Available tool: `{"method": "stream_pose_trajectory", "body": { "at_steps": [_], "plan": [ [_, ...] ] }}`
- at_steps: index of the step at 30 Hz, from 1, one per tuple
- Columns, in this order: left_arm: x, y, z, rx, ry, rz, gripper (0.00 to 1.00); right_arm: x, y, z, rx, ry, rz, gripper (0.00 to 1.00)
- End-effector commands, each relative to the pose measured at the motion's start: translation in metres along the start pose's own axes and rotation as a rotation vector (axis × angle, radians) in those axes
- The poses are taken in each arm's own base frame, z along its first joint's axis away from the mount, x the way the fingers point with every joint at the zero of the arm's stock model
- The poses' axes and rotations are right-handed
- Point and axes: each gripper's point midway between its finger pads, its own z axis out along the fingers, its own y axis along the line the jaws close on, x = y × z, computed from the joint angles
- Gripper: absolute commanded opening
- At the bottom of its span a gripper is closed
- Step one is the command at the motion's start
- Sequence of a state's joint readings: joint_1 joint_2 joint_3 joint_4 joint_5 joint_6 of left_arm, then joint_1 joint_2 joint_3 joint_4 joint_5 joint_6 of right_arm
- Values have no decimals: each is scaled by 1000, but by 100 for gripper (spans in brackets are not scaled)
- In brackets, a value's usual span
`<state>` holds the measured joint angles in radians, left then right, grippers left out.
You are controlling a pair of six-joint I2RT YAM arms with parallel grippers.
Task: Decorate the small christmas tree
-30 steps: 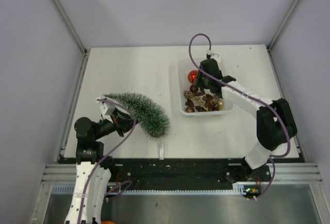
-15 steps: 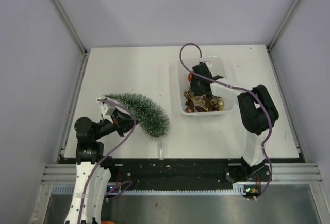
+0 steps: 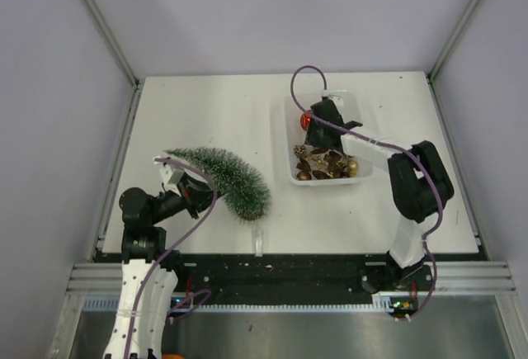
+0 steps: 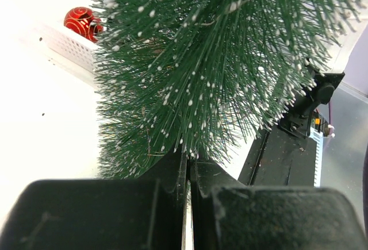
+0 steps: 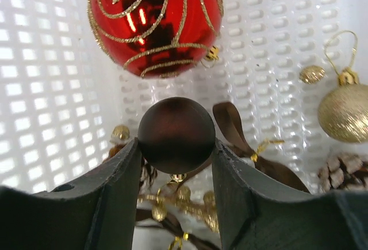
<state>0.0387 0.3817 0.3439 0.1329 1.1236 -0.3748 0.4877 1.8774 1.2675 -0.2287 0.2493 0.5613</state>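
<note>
Left gripper (image 4: 188, 166): clenched, tips at tree (image 4: 213, 60) bristles
Right gripper (image 5: 175, 152): grasping brown ball (image 5: 175, 132)
Red bauble (image 5: 155, 20): in bin (image 5: 270, 14), just beyond ball

Robotics lab test cell: a flat white tabletop (image 3: 206, 120) enclosed by plain pale-grey wall panels (image 3: 280, 12) at 9, 12 and 3 o'clock, with a ribbed aluminium mounting rail (image 3: 483, 278) at 6 o'clock.

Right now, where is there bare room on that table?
Bare table lies beyond the small christmas tree, left of the white basket, and between basket and right wall. The basket is crowded: ornaments, plus the right gripper closed on a brown bauble.
</note>
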Motion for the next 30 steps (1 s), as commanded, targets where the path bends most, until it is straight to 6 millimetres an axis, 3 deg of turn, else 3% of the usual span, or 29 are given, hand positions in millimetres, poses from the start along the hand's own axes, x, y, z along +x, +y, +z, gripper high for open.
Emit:
{"method": "stream_pose_trajectory", "body": {
  "at_steps": [1, 7, 12, 14, 17, 21, 25, 30],
  "plan": [
    [-12, 3, 1, -29, -42, -7, 0, -45, 17, -65, -111, -137, 64, 32],
    [-18, -1, 3, -14, -95, -69, 0, -40, 26, -136, -266, -148, 108, 34],
    [-11, 1, 4, 5, -65, -64, 0, -40, 59, -196, -521, -171, 156, 33],
    [-10, 2, 4, 3, -62, -54, 0, -38, 68, -207, -562, -161, 152, 33],
    [-10, 0, 3, 10, -69, -32, 0, -38, 75, -216, -577, -159, 126, 33],
    [-8, -3, 2, 16, -68, -26, 0, -35, 62, -207, -492, -175, 74, 33],
    [-8, -3, 1, 16, -71, -20, 0, -47, 68, -229, -549, -257, 50, 34],
    [-9, -4, 1, 18, -73, -16, 0, -41, 38, -198, -330, -238, -29, 34]
  ]
}}
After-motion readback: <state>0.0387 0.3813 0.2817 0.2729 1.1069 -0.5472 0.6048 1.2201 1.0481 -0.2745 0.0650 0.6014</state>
